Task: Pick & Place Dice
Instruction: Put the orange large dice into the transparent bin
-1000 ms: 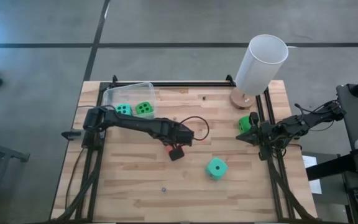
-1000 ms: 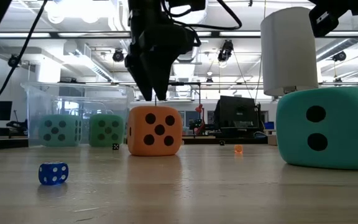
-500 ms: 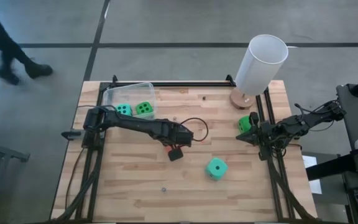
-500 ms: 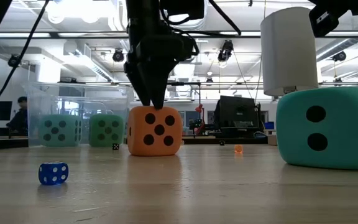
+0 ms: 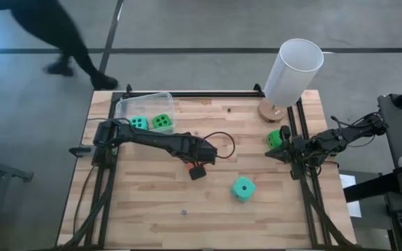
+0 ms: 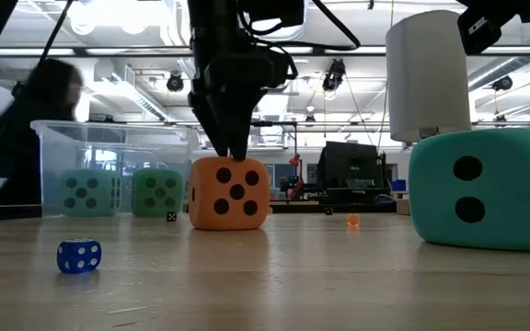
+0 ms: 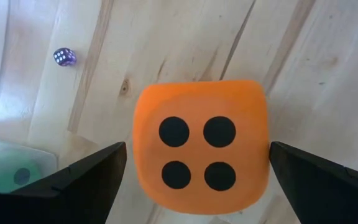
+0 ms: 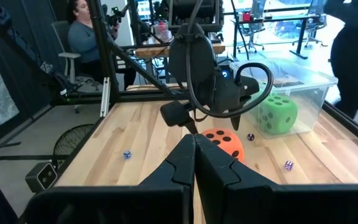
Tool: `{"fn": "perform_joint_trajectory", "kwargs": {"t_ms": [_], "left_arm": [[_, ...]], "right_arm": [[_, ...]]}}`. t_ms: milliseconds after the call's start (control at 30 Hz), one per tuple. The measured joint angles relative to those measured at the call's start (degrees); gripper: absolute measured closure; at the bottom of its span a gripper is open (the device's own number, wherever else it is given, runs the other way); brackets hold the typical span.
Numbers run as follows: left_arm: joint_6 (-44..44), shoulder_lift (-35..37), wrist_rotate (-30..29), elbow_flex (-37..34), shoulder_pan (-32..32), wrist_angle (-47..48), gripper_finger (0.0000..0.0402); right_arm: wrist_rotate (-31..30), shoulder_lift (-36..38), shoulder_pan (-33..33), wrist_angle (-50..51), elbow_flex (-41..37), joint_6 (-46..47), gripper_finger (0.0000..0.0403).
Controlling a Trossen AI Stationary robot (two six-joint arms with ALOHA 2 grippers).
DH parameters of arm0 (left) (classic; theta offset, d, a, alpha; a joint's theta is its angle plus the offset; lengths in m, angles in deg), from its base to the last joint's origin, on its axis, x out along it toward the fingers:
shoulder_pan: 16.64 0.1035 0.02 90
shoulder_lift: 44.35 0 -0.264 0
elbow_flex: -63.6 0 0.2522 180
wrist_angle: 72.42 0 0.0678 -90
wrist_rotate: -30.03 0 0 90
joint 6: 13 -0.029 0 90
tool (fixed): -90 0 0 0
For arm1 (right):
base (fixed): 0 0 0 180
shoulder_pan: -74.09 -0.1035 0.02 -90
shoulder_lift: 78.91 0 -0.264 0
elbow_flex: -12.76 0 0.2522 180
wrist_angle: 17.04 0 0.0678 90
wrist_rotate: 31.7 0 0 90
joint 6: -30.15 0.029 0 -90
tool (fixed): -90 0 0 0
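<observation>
tub (image 5: 128,104) behind orange die (image 6: 229,193); cylinder (image 5: 293,70) far.

Two dice (image 5: 151,123) in tub (image 5: 125,104); left end effector (image 7: 194,180) straddling die (image 7: 201,147) mid-table.

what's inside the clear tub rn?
The tub holds two dice: a teal one and a green one, side by side. Nothing else shows inside; the low view shows the same pair through the wall.
</observation>
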Motion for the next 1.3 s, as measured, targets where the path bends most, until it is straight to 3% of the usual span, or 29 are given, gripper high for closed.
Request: {"fn": "perform_joint_trajectory", "kwargs": {"t_ms": [833, 1067, 1300], "left_arm": [[1.5, 0.1, 0.5, -2.9, 0.0, -1.5, 0.0004], [1.6, 0.1, 4.7, -1.5, -0.4, -1.8, 0.0004], [0.3, 0.1, 4.9, -0.6, -0.5, -1.5, 0.0003]], "right_arm": [[0.0, 0.0, 0.0, 0.0, 0.0, 0.0, 0.0394], [0.0, 0.0, 0.0, 0.0, 0.0, 0.0, 0.0394], [0.0, 0.0, 0.0, 0.0, 0.0, 0.0, 0.0394]]}}
